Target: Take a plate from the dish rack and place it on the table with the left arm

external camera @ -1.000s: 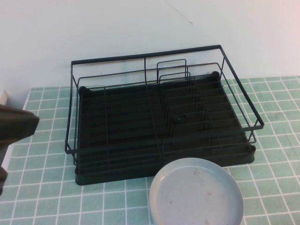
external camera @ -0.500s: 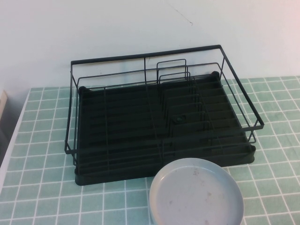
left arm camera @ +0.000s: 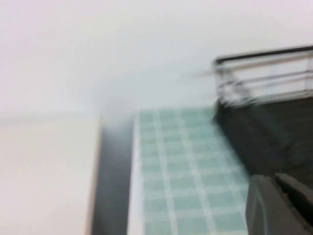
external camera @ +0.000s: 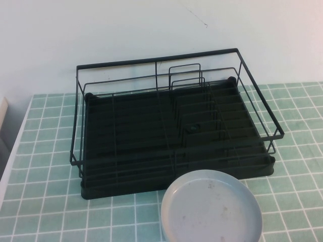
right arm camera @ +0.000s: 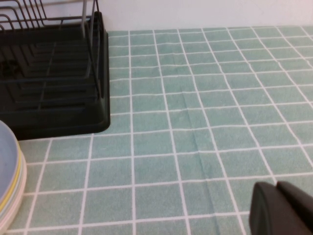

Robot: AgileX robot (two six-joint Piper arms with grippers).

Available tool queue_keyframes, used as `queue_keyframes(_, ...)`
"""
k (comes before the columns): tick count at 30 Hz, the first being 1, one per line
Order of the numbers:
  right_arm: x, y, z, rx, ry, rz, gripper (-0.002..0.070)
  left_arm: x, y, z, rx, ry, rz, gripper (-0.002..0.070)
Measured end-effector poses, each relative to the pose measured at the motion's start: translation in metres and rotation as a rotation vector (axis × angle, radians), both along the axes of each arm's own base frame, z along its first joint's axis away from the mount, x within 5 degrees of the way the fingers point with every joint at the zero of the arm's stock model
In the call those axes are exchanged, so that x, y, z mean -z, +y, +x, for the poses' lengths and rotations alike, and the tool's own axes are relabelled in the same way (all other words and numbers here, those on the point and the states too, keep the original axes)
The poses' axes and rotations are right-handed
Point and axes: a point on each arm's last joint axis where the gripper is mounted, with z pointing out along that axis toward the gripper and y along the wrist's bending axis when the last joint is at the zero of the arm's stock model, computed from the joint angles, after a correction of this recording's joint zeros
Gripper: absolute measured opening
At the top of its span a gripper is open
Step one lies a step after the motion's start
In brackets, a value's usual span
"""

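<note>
The pale grey plate (external camera: 212, 209) lies flat on the green tiled table (external camera: 45, 151), just in front of the dish rack (external camera: 171, 131). The black wire rack holds no plates. In the right wrist view the grey plate (right arm camera: 6, 156) lies on a yellow plate (right arm camera: 18, 182). Neither arm shows in the high view. My left gripper (left arm camera: 276, 196) is shut and empty, off the rack's (left arm camera: 274, 122) left end near the table's (left arm camera: 181, 161) left edge. My right gripper (right arm camera: 278, 200) is shut and empty above the tiles (right arm camera: 195, 122) to the right of the rack (right arm camera: 54, 88).
A white wall (external camera: 151, 30) stands behind the rack. The table's left edge (external camera: 12, 156) drops off beside a pale wooden surface (left arm camera: 44, 171). Bare tiles lie left and right of the rack.
The left arm, which showed at the high view's left edge a second ago, has drawn back out of that view. The plate and rack have not moved.
</note>
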Motion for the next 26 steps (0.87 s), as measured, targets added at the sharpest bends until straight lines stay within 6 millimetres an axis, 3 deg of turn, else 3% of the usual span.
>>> queue_keyframes(4,0.000,0.000,0.000,0.000,0.000,0.000,-0.0001,0.052,0.004,-0.006,-0.090,0.036,-0.051,-0.0002)
queue_keyframes(8,0.000,0.000,0.000,0.000,0.000,0.000,-0.0001,0.085,0.004,-0.004,-0.101,0.104,-0.075,-0.0002)
queue_keyframes(26,0.000,0.000,0.000,0.000,0.000,0.000,-0.0001,0.090,0.002,-0.005,-0.094,0.132,-0.123,-0.0002)
